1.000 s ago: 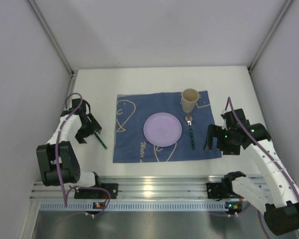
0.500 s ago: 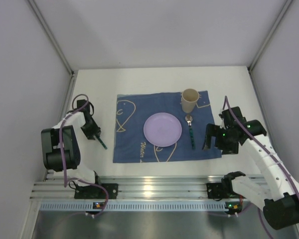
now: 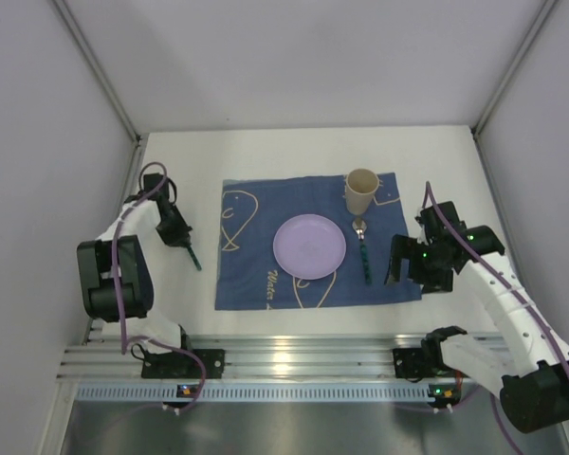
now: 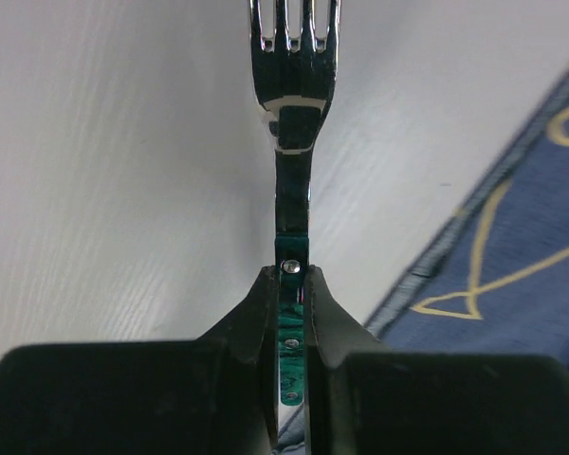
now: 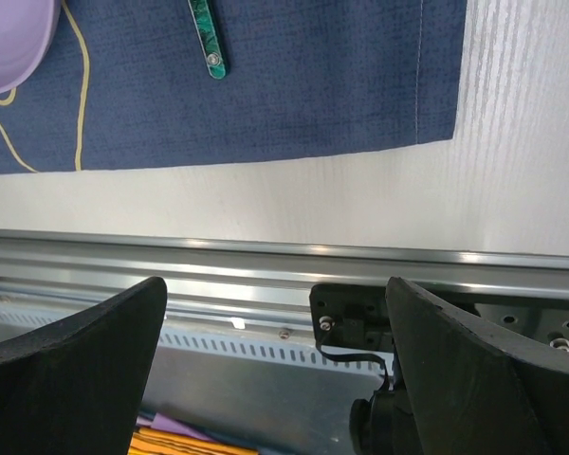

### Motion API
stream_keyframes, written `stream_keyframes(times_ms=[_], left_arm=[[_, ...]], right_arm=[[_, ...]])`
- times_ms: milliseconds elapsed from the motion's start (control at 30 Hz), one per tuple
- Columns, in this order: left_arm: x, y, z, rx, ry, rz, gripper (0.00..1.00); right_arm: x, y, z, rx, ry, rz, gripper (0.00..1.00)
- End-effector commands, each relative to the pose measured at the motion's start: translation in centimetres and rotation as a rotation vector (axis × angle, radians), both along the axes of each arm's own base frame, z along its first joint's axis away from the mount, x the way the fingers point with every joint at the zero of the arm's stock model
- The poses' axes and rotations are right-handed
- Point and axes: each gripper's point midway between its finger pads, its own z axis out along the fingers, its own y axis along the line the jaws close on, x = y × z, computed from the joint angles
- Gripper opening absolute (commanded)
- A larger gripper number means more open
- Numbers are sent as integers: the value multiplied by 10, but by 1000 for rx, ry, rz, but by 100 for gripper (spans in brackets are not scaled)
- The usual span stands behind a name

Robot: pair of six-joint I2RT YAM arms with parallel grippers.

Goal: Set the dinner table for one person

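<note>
Left end effector [image 4: 292,284] clamped on a green-handled metal fork [image 4: 294,142].
Fork over the matte white worktop [image 4: 104,190]; right end effector [image 5: 275,303] gapes wide, empty.

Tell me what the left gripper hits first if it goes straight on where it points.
The left gripper has its jaws shut on a fork, whose tines lead. Ahead lies only bare dinner table; the blue placemat sits off to the side. Depth is unclear.

The left arm [image 3: 119,237] and right arm [image 3: 501,296] are made of white shells and black joints, each trailed by a purple cable [image 3: 153,167]. Small green lights [image 3: 427,254] are lit at the right wrist. The left gripper [image 4: 292,284] and right gripper [image 5: 275,284] are matte black.
</note>
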Motion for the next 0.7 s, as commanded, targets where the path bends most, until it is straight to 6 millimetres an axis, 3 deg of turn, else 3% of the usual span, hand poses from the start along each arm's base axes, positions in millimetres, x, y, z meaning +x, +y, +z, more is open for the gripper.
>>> stream_keyframes(times_ms=[0,100,133,200,233,333,433,667], left_arm=[[40,-27,65,-62,-199,-161,0],[44,-57,76,-70,-198,-293,0],[42,-80,76,-79,-198,-368,0],[36,-102,70,-87,-180,-439,0],[32,-125,67,-101,-182,-499,0],[14,-164,48,-128,-138,-577,0],[4,-185,29,-130,-104,-596,0],[5,-182,7,-77,-73,-533,0]], right_arm=[[17,3,14,6,-85,6,100],[18,5,16,14,-100,5,100],[18,5,15,17,-98,4,100],[17,6,15,24,-101,6,100],[15,6,14,30,-94,8,100],[12,7,13,39,-98,8,100],[9,7,15,43,-106,8,100],[0,4,19,47,-120,-1,100]])
